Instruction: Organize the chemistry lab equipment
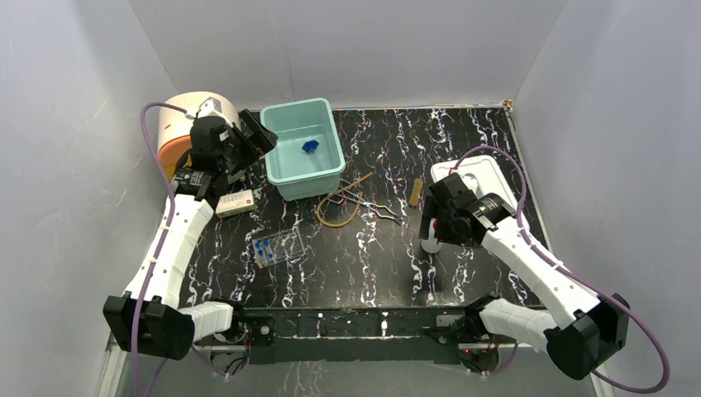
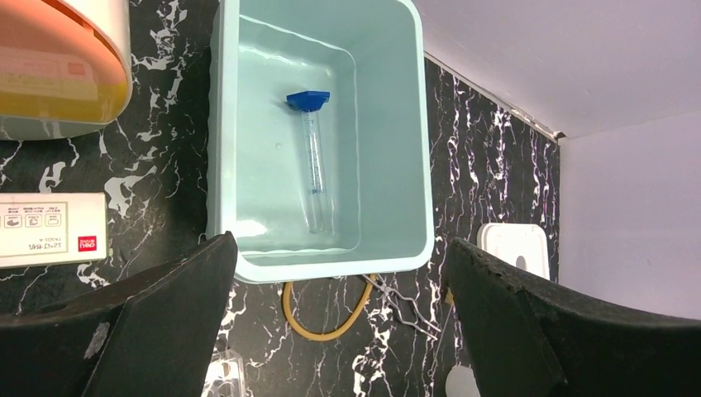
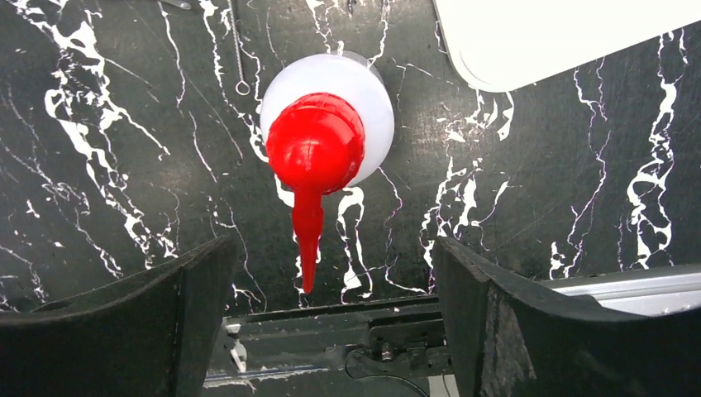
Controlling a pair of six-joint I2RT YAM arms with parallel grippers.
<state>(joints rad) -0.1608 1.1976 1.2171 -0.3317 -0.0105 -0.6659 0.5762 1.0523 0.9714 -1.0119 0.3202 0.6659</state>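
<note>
**Left gripper** [image 2: 340, 241]: jaws wide apart, nothing held, poised over near wall of teal bin [image 2: 216, 124]. Clear measuring cylinder w/ blue end [image 2: 312, 161] lies inside bin, blue end away from gripper.

**Right gripper** [image 3: 335, 240]: jaws wide apart, empty, directly above red-nozzled white squeeze bottle [image 3: 324, 124]. Bottle stands upright on table [image 1: 372, 265], nozzle bent toward arm bases.

**Centre:** amber tubing loop [image 1: 337, 211] and metal tongs [image 1: 376, 208] lie crossed just in front of bin.

**Left-centre:** clear rack [image 1: 277, 248] w/ blue-capped vials [image 1: 263, 248], near left forearm.

**Right:** white tray [image 1: 484, 175] beyond right gripper.
</note>
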